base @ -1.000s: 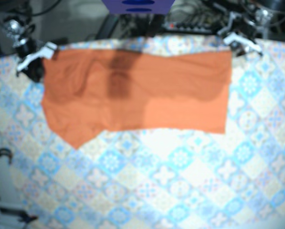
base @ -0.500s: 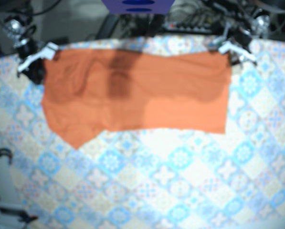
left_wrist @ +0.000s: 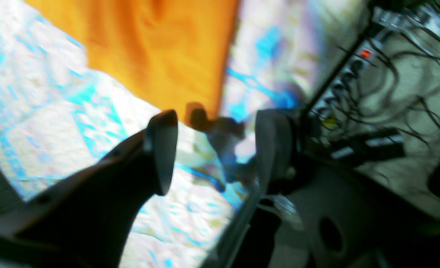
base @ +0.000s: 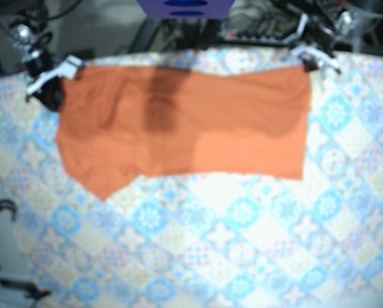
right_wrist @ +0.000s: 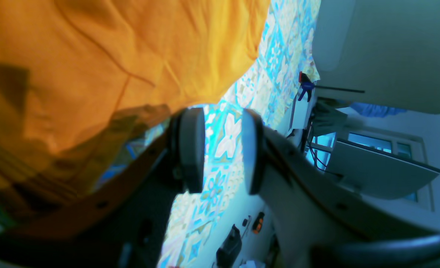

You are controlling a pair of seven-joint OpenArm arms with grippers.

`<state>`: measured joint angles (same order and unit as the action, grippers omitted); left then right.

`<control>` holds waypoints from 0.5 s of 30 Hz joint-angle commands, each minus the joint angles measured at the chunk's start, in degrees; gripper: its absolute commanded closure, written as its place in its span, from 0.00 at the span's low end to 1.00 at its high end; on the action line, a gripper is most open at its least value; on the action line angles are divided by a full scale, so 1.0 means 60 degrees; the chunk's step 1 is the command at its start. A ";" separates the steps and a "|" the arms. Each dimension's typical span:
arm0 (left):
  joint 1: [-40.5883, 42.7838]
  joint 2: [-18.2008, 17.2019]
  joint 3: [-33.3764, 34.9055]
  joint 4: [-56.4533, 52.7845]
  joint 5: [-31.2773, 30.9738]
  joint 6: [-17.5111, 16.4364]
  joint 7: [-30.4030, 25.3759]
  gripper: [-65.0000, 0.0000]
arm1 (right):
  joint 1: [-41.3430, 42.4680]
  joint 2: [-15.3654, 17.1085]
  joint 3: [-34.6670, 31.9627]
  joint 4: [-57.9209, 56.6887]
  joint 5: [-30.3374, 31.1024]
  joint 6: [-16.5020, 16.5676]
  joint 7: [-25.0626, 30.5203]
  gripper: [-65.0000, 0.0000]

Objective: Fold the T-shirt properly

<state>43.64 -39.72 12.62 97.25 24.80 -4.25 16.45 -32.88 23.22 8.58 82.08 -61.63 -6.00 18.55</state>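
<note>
The orange T-shirt (base: 185,122) is seen spread flat on the patterned tablecloth (base: 242,244), one lower corner jutting out. The left gripper (left_wrist: 212,149) is held at one upper corner of the shirt, its jaws set wide apart with nothing gripped; only tablecloth and shadow are seen in the gap, and the shirt's corner lies just beyond the fingertips, ahead of the gap; a power strip (left_wrist: 339,82) with cables is seen past the table edge, outside one finger. The right gripper (right_wrist: 223,149) is held at the other upper corner, its jaws parted narrowly and holding nothing; bare tablecloth shows between the pads, while the shirt's edge lies just beside one pad and stretches away beyond it.
</note>
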 commanded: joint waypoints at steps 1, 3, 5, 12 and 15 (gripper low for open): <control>0.0046 -0.0126 -0.0060 0.0136 -0.0023 0.0115 -0.0053 0.50 | -0.0021 0.0181 0.0087 0.0144 0.0066 -0.0180 0.0037 0.75; 0.0002 -0.0141 -0.0074 0.0136 -0.0023 0.0115 -0.0038 0.50 | -0.0021 0.0181 0.0087 0.0144 0.0066 -0.0180 0.0037 0.75; -0.0071 -0.0141 -0.0236 0.0136 -0.0023 0.0115 -0.0038 0.50 | -0.0021 0.0181 0.0087 0.0144 0.0066 -0.0180 0.0037 0.75; -0.0291 -0.0141 -0.0338 0.0048 -0.0023 0.0115 -0.0023 0.50 | -0.0021 0.0166 0.0087 0.0144 0.0066 -0.0180 0.0037 0.75; -0.0394 -0.0141 -0.0324 -0.0333 -0.0023 0.0115 -0.0023 0.50 | -0.0021 0.0166 0.0087 0.0144 0.0066 -0.0180 0.0037 0.75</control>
<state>40.80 -39.72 11.03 94.74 24.60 -4.27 16.56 -32.88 23.20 8.58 82.08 -61.63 -6.00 18.41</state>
